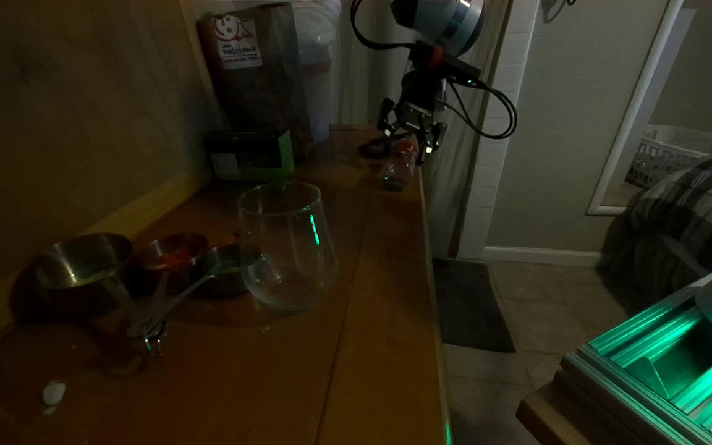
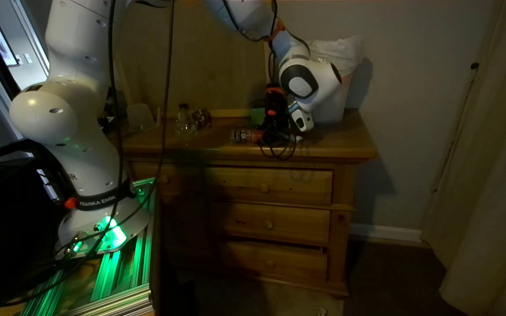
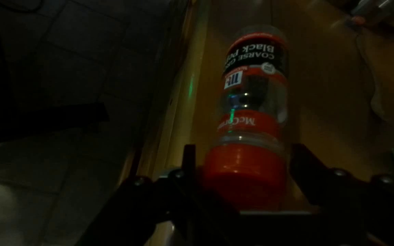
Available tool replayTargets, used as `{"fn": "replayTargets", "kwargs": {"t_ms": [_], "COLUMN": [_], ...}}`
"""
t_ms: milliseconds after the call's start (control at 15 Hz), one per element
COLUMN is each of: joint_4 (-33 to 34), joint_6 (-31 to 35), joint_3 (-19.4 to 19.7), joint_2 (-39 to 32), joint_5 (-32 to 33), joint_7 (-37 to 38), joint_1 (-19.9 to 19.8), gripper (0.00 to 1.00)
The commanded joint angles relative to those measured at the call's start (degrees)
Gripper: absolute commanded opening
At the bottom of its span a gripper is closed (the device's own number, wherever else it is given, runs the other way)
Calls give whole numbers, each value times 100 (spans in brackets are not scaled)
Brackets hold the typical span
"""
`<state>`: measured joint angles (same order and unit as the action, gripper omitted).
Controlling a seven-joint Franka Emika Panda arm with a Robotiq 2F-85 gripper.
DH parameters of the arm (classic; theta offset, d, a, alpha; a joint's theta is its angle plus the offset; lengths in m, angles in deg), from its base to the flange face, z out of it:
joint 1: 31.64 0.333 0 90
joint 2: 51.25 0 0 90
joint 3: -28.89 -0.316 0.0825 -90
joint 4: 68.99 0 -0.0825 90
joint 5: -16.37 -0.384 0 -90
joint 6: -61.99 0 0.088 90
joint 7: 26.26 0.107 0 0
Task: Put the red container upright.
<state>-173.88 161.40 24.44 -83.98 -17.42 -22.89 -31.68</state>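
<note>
Gripper (image 3: 244, 155) is straddling the cap (image 3: 245, 167) of the red container (image 3: 250, 123), spread wide w/o gripping yet. Container's lying on its side; grasp, lift & uprighting are prob. all waiting.

Panda arm (image 2: 79, 48) standing on base (image 2: 72, 228), base light (image 2: 114, 237) glowing green. Middle stretch cut off by top of frame in exterior view. Forearm (image 2: 253, 15) angling down from up there, wrist (image 2: 312, 70) hanging below. Gripper (image 3: 244, 150) pointing down, bit tilted tbh, fingers (image 3: 188, 159) spread, decent gap.
</note>
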Motion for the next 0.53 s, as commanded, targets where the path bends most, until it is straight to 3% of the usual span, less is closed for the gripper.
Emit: {"fn": "replayTargets", "kwargs": {"t_ms": [0,67,467], "joint_4": [-107,-108,-219], "joint_6": [49,38,6], "joint_3": [18,24,34], "joint_2": [103,123,829], "joint_5": [-140,-111,491], "joint_7": [0,20,341], "joint_1": [-17,-6,340], "gripper": [42,36,35]}}
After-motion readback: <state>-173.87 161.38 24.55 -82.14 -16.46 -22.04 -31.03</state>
